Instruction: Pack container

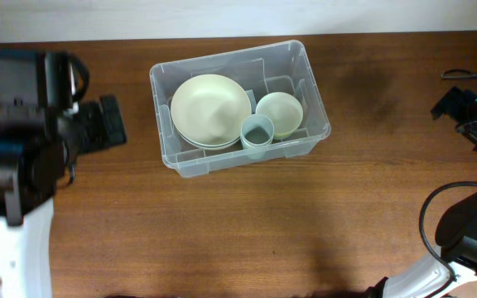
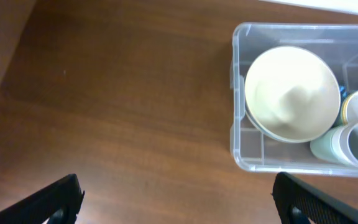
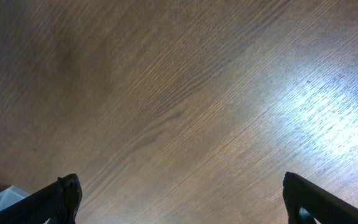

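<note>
L gripper (image 2: 176, 180) and R gripper (image 3: 179, 179) both spread wide, nothing held. Container (image 1: 222, 163) on surface (image 1: 222, 232), ahead-right of L gripper and well apart from R gripper. Risk: on reaching in, a finger clips the container or tips the cup (image 1: 257, 132), which is tight btwn big bowl (image 1: 211, 108) and small bowl (image 1: 281, 112). Only the near wall is in the way.

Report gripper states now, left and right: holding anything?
Left gripper: open, holding nothing.
Right gripper: open, holding nothing.
</note>
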Robot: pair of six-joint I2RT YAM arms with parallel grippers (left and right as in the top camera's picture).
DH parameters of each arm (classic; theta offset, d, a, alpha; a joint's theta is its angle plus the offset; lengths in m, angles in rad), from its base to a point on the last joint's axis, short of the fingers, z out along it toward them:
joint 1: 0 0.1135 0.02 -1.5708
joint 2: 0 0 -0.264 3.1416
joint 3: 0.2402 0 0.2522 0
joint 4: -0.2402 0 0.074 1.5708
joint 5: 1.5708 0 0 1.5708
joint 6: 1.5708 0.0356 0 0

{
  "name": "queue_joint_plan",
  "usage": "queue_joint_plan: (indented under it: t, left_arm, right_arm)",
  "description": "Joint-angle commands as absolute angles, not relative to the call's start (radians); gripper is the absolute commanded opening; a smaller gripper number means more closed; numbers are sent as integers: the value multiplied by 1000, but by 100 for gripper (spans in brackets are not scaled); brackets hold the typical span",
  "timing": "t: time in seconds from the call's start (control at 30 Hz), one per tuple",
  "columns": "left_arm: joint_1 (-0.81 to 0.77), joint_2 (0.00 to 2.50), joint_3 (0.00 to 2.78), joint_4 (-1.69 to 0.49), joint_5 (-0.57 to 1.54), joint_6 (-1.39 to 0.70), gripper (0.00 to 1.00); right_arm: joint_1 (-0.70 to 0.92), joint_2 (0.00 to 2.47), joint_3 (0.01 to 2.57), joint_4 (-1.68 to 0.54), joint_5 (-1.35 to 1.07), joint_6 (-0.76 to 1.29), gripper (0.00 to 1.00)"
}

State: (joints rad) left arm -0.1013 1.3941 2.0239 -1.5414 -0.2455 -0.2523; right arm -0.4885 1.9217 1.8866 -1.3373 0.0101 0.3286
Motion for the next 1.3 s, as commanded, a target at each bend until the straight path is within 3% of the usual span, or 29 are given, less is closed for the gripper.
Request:
queue_joint_plan:
  t: [0.0,0.2,0.43,0.63,1.27]
  left_arm:
    - [-97,1275,1858,-1457,-260,-292,100]
    - [-97,1073,1455,-1103,-60,-292,100]
    - [-97,1050,1118,-834,68,-365,100]
    - [-97,1134,1032,-826,65,-485,100]
    - [-97,1346,1031,-828,102,-485,100]
  right_arm:
    - [-491,1908,1883,-1337,12,322,99]
    - [-491,1908,1883,-1337,12,322,99]
    - [-491,1908,1883,-1337,12,322,99]
    - [-491,1908,1883,-1337,12,322,99]
    - [-491,1908,1883,-1337,12,322,99]
